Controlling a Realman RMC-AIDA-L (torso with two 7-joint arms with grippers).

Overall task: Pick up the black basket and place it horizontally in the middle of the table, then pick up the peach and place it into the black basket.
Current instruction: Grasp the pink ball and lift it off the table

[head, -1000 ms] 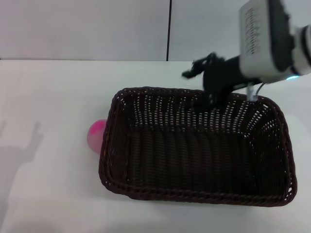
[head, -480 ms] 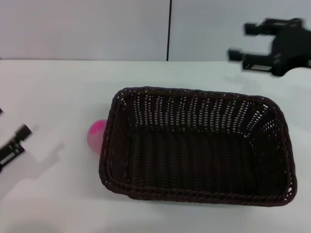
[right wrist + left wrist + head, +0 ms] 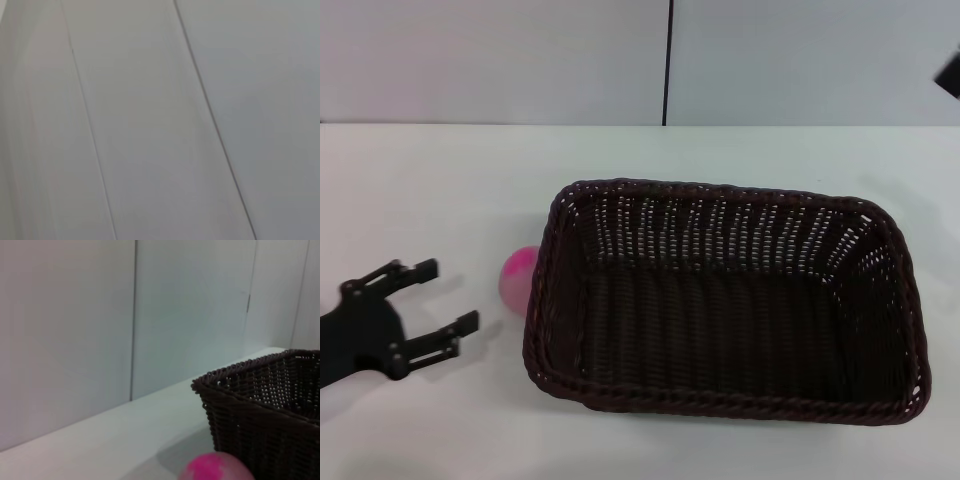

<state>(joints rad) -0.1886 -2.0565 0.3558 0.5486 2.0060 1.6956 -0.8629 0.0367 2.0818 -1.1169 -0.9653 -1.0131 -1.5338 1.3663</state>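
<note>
White table (image 3: 440, 180) bearing the basket (image 3: 725, 300), long side lying across, upright and empty near the middle. Left gripper (image 3: 435, 300) low at the table's left, jaws spread wide, holding nothing, aimed at the peach (image 3: 517, 278) but apart from it. Peach on the table, tucked against the basket's left wall; right gripper only a dark sliver at the far right edge, jaws impossible to judge.

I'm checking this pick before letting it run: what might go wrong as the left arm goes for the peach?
The peach sits right against the black basket wall, so the open left gripper may catch the weave or shove the basket. Being round, it may roll along the table if nudged.
</note>
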